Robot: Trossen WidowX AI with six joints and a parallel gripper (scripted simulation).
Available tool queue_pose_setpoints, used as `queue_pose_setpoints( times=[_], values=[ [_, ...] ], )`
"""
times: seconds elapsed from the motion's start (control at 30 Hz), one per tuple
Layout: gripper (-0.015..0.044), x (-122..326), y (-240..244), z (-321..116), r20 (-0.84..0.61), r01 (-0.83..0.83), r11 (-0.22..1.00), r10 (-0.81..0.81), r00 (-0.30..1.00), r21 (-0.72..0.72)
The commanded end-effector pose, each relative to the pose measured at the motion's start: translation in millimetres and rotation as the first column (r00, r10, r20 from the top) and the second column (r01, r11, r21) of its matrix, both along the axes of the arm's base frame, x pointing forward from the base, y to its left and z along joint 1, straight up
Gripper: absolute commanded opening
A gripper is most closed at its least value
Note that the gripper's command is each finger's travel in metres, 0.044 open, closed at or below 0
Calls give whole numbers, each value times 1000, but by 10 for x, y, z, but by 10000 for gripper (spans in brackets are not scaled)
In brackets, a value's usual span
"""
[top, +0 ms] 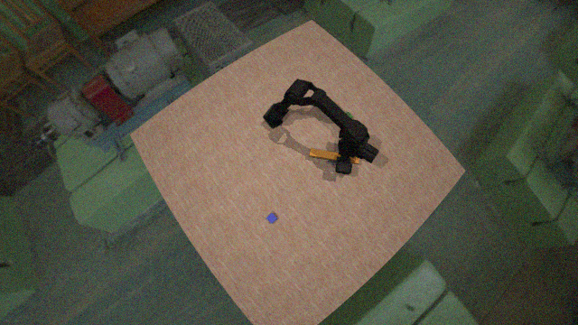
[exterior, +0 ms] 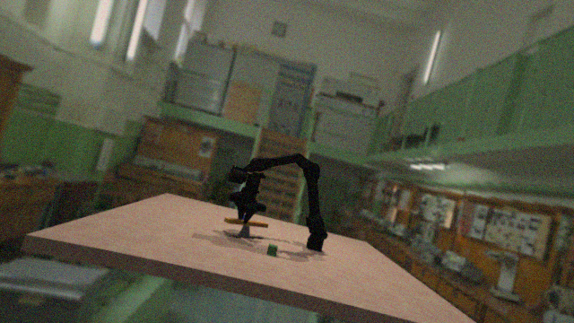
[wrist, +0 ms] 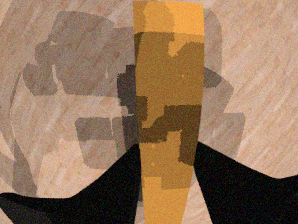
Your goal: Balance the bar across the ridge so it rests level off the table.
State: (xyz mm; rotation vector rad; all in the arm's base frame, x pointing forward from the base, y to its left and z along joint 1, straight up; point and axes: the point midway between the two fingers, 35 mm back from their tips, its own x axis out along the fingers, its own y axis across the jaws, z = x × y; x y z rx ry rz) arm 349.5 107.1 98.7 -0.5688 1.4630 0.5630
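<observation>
Noted first: an orange bar [top: 318,154] [exterior: 260,224] [wrist: 170,75], held between the jaws of the gripper [top: 344,159] [exterior: 244,221] [wrist: 166,148]. Found the jaws narrowed onto its two long sides, not let go. Observed both ends projecting beyond the jaws, one to each side, and raised above the table [top: 226,158] [exterior: 134,233] [wrist: 270,50] in the exterior view. Cannot confirm level: shows a slight slope in the exterior view, itself tilted.

Directly below the jaws, recorded a grey ridge [exterior: 243,231], standing on the table and narrowing upward to the underside of the bar. Cannot tell whether touching the bar or just short of it.

Above the jaws, noted a black arm [top: 331,108] [exterior: 312,193], bent high and reaching down to the gripper, with base on the table well apart from the jaws. Around and below the jaws, noted overlapping shadows on the table, with further dark patches across the bar's top.

Farther out, logged a green block [top: 349,116] [exterior: 272,249], apart from the jaws and partly covered by the arm from above. On the opposite side of the jaws in the top view, logged a blue block [top: 271,218], lying well apart on the table
</observation>
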Motion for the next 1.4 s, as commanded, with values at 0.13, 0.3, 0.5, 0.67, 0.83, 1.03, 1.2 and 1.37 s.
queue_pose_setpoints(
  times=[0.13, 0.3, 0.5, 0.67, 0.83, 1.03, 1.2, 1.37],
  values=[
    [0, -3, 2, -36, -4, 2, 1000, -2, 1000, 0],
    [0, -2, 3, -40, -4, 2, 1000, -2, 1000, 0],
    [0, -3, 3, -7, -4, 2, 1000, -2, 1000, 0],
    [0, -1, 4, -7, -4, 2, 1000, -2, 1000, 0],
    [0, 4, 3, 1, 1, 0, 1000, 0, 1000, 0],
    [0, 4, 3, 1, 1, 0, 1000, 0, 1000, 0],
    [0, 4, 3, 1, 1, 0, 1000, 0, 1000, 0],
    [0, 4, 3, 1, 1, 0, 1000, 0, 1000, 0]
  ],
)
